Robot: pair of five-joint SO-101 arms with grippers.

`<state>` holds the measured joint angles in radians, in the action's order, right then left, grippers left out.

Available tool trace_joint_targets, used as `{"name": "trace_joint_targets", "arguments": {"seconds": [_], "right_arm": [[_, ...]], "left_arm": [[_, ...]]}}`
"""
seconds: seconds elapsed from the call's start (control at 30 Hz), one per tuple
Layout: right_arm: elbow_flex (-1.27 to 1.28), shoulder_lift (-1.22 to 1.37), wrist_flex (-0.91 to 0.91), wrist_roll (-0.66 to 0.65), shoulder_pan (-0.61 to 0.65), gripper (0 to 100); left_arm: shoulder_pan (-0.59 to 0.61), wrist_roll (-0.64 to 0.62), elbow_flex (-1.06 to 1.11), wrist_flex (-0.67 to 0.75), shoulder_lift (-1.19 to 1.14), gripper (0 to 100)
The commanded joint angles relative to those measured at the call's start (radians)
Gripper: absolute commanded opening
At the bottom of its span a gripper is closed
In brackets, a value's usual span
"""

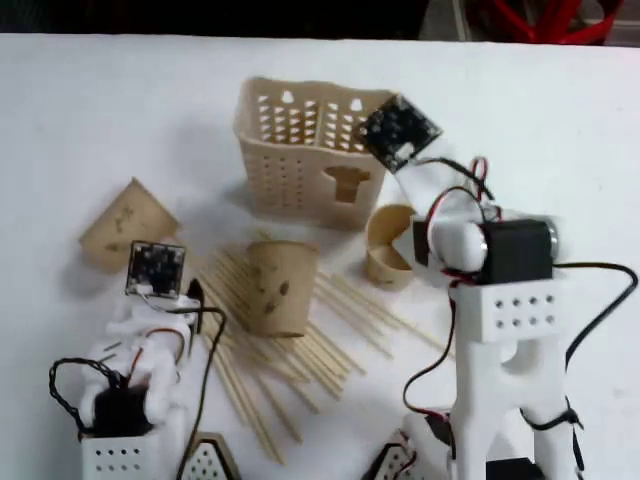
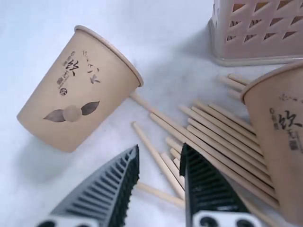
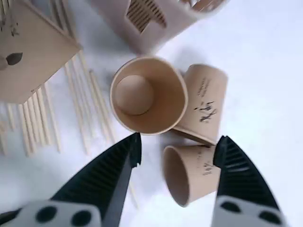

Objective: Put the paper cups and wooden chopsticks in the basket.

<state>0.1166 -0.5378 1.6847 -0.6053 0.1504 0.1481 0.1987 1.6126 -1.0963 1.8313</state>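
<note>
Well, the paper cups [image 3: 149, 94] look light and thin-walled, so I expect them to crush under a hard squeeze and to roll if nudged. I'd pinch one wall at the rim, gently. The wooden chopsticks [image 1: 300, 345] look stiff and slim and lie flat, which makes them awkward. I'd close across the middle of a few at once.

The cups are tan with dark print and a leaf mark, and the sticks are pale bare wood. One cup stands and two lie on their sides, huddled just beside the basket [image 1: 305, 150]. A cup [image 1: 280, 285] lies on its side on the scattered chopsticks near the counter's [image 1: 100, 120] middle. A lone cup [image 2: 78, 90] lies on its side well apart from the basket.

My right gripper [image 3: 179, 149] hangs over the huddle, spread wide and holding nothing. My left gripper [image 2: 159, 153] is parted only a little, empty, above the sticks' ends near the lone cup.
</note>
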Motion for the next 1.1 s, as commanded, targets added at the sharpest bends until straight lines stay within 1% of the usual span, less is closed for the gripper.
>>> {"name": "trace_joint_targets", "arguments": {"seconds": [0.0, 0.2, 0.43, 0.5, 0.63, 0.73, 0.8, 0.9, 1.07], "right_arm": [[0.066, 0.027, -0.096, 0.087, -0.03, 24.8], [0.098, 0.194, -0.208, 0.161, -0.097, 24.8], [0.098, 0.381, -0.285, 0.181, -0.116, 24.6], [0.098, 0.429, -0.306, 0.181, -0.117, 21.7], [0.098, 0.496, -0.331, 0.178, -0.117, 10.4], [0.097, 0.506, -0.326, 0.175, -0.119, 4.1], [0.097, 0.492, -0.314, 0.173, -0.133, 1.7], [0.097, 0.449, -0.295, 0.163, -0.157, 1.9], [0.097, 0.338, -0.211, 0.092, -0.18, 1.9]], "left_arm": [[0.008, 0.011, -0.006, 0.021, -0.008, 16], [0.008, 0.011, -0.005, 0.02, -0.008, 16], [0.008, 0.011, -0.005, 0.02, -0.008, 16], [0.008, 0.011, -0.005, 0.02, -0.008, 16], [0.008, 0.011, 0.012, 0.035, -0.008, 16], [0.008, 0.011, 0.012, 0.035, -0.008, 16], [0.008, 0.011, 0.012, 0.035, -0.008, 16], [0.008, 0.011, 0.012, 0.035, -0.008, 16], [0.008, 0.011, 0.012, 0.035, -0.008, 16]]}}
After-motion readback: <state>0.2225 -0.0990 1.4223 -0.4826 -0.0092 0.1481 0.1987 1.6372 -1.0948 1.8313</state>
